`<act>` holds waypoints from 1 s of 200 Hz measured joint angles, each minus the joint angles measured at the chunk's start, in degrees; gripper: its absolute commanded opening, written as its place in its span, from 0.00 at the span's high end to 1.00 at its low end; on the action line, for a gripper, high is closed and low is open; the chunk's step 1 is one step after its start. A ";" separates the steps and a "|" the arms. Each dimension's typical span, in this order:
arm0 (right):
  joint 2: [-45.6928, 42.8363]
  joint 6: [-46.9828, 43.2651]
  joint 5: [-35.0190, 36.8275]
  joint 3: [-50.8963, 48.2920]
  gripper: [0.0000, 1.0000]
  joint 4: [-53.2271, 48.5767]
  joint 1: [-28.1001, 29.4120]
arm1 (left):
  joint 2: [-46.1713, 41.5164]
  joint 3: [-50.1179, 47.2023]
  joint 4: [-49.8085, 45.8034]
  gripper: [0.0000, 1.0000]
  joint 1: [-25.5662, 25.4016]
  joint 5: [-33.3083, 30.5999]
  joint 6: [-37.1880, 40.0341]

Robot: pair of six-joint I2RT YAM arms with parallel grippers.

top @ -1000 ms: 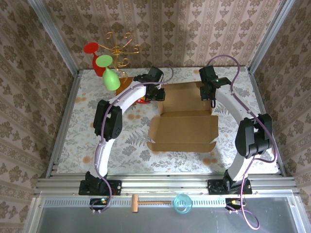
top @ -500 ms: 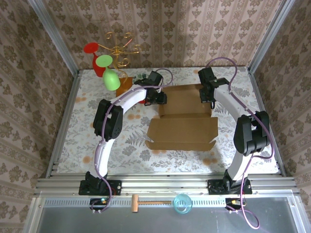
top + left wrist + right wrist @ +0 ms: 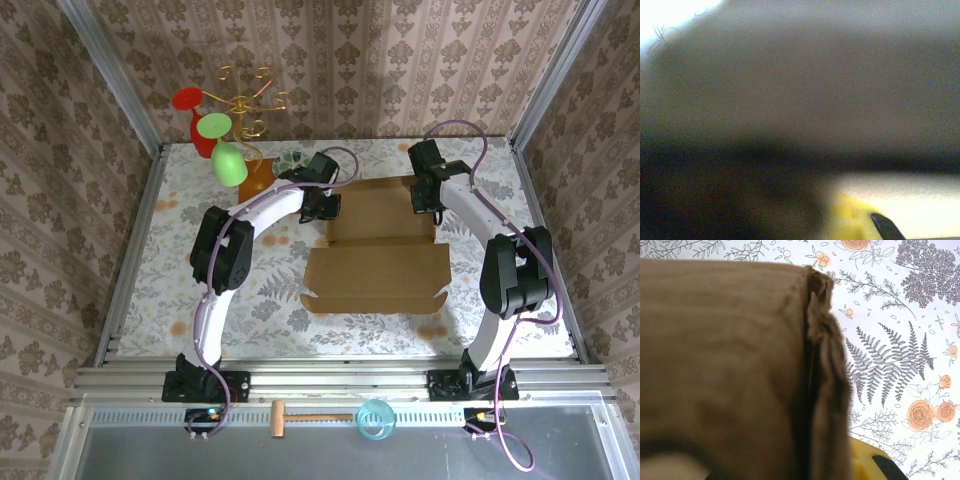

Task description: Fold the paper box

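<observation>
We have the right gripper (image 3: 428, 203) pinching the paper box (image 3: 375, 262) wall, upper right; left gripper (image 3: 326, 208) pressed together at its upper-left corner.

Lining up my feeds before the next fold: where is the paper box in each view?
Top external: paper box at the centre of the picture.
Right wrist: fills the left side, with a folded edge running down the middle.
Left wrist: too blurred to tell.
Shared landmark: the floral table cover.
</observation>
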 measured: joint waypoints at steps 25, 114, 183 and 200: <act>0.24 0.04 0.02 0.02 1.00 -0.61 0.00 | -0.22 0.00 -0.20 1.00 -0.92 -2.69 -0.11; 0.70 0.42 -0.28 0.02 1.00 -0.94 0.02 | -1.49 0.11 -2.47 0.47 -1.51 -4.22 -1.77; 1.16 -0.02 -1.51 0.02 1.00 -0.96 -0.15 | -7.96 -1.44 -3.72 0.44 -1.36 -1.22 -2.43; 1.31 -0.02 -1.68 0.02 1.00 -0.96 -0.22 | -8.37 -3.61 -3.76 0.45 -1.36 -1.25 -2.43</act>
